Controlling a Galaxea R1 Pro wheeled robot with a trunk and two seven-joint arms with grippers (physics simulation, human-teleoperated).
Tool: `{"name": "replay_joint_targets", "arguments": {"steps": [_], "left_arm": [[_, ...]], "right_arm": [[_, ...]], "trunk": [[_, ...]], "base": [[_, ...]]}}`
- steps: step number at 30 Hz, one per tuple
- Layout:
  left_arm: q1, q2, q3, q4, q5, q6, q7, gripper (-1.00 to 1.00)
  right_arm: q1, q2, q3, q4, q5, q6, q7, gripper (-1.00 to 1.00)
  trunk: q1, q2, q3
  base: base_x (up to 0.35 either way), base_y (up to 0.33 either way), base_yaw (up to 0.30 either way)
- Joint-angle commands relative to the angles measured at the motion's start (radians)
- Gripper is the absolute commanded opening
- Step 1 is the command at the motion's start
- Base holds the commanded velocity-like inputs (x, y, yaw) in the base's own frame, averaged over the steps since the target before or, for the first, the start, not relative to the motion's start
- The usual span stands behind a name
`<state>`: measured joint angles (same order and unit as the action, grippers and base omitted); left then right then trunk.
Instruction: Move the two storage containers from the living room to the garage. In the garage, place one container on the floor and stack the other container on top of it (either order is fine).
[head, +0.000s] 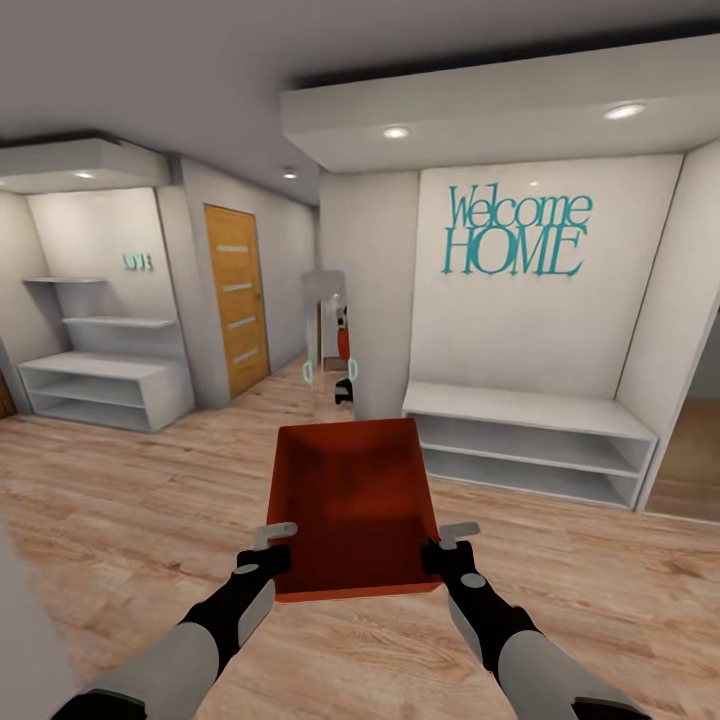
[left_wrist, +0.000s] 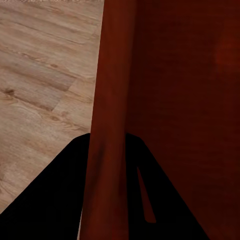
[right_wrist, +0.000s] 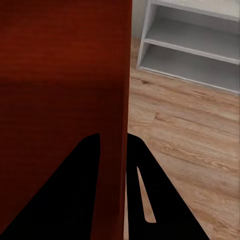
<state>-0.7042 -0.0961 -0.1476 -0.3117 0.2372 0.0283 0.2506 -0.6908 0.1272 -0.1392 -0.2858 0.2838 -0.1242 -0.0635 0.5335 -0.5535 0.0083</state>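
Item in hand: one orange-red bin (head: 352, 505), open top up, carried level out in front of you above the light wood plank floor (head: 120, 520). Left gripper (head: 268, 556) is clamped over its left wall; right gripper (head: 440, 553) is clamped over its right wall. Step, by my reading: carrying the first bin toward the garage. Surroundings: hallway, white shelf unit (head: 530, 440), wooden door (head: 236, 296). Next move calls for steady driving, both grips kept tight.
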Motion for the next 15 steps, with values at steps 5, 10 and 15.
{"name": "replay_joint_targets", "arguments": {"steps": [5,10,15], "left_arm": [[0.000,0.006,0.069,0.000,0.007,0.004,0.062,-1.00],[0.000,0.006,0.069,0.000,0.006,0.004,0.062,-1.00],[0.000,0.006,0.069,0.000,0.007,0.004,0.062,-1.00]], "right_arm": [[-0.001,0.000,-0.031,-0.003,-0.071,-0.017,0.001,-1.00],[-0.001,0.000,-0.031,-0.003,-0.071,-0.017,0.001,-1.00],[-0.001,0.000,-0.031,-0.003,-0.071,-0.018,0.001,-1.00]], "trunk": [[0.001,0.000,0.000],[0.001,0.000,0.000],[0.001,0.000,0.000]], "base": [[0.322,0.000,0.000],[0.322,0.000,0.000],[0.322,0.000,0.000]]}}
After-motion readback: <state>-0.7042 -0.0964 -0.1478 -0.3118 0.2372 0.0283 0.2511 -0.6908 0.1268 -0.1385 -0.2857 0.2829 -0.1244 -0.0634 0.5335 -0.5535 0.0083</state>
